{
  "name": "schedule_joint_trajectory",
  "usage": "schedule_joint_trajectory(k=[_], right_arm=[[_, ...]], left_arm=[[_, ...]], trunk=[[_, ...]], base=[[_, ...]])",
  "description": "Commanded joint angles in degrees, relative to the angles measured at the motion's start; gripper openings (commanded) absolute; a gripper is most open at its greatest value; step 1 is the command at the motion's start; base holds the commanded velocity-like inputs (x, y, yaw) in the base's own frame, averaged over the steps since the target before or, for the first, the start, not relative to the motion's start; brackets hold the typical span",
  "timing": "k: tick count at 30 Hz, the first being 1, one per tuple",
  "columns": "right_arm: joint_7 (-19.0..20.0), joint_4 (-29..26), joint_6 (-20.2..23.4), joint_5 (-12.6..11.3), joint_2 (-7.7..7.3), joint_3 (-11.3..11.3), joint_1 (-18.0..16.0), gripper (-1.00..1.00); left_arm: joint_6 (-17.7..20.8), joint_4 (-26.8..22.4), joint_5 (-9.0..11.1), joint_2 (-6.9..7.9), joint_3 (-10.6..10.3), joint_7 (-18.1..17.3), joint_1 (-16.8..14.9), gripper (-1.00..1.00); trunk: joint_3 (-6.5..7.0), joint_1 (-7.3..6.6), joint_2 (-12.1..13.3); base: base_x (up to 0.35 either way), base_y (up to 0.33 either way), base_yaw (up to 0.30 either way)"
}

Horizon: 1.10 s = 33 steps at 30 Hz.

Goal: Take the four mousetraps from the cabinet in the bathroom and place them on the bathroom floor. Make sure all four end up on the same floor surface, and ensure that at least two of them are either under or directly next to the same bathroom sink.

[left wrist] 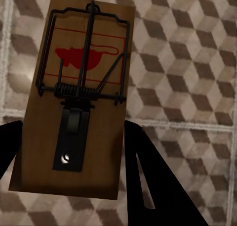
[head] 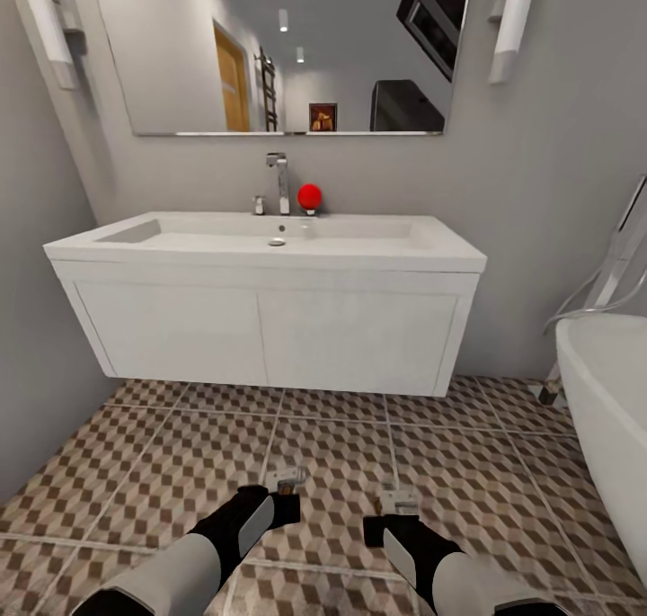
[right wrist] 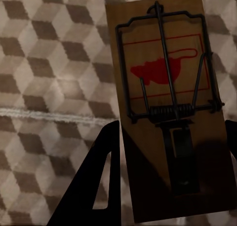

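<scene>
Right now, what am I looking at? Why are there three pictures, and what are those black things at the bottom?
The black things are a robot's two arms. The big picture comes from a camera on its head, facing a white sink above the patterned bathroom floor. The other two pictures come from cameras by each gripper. The left gripper holds a wooden mousetrap with a red mouse drawing. The right gripper holds another mousetrap. A white bathtub stands on the right.
</scene>
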Motion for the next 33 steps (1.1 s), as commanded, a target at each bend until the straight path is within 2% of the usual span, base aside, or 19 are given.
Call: schedule_joint_trajectory(k=[1, 15, 31, 33], right_arm=[[-0.18, -0.12, 0.3, -0.61, 0.0, 0.4, -0.01, -1.0], [-0.18, -0.18, 0.3, -0.61, 0.0, 0.37, -0.01, -1.0], [-0.14, -0.6, 0.3, -0.61, 0.0, 0.31, -0.01, -1.0], [-0.13, -0.62, 0.3, -0.61, 0.0, 0.31, -0.01, -1.0]], left_arm=[[0.22, -0.11, 0.33, 0.0, -0.28, 0.53, -0.02, -1.0], [-4.36, 0.01, 0.25, 0.0, -0.27, 0.49, -0.02, -1.0], [-4.9, 0.02, 0.23, 0.0, -0.26, 0.49, -0.02, -1.0], [-4.87, 0.03, 0.23, 0.0, -0.27, 0.49, -0.02, -1.0]], trunk=[[-0.28, 0.01, -0.04], [-3.38, 0.37, -0.23], [-3.38, 0.37, -0.23], [-3.83, 0.42, -0.26]], base=[[0.0, 0.0, 0.0], [0.0, 0.0, 0.0], [0.0, 0.0, 0.0], [0.0, 0.0, 0.0]])
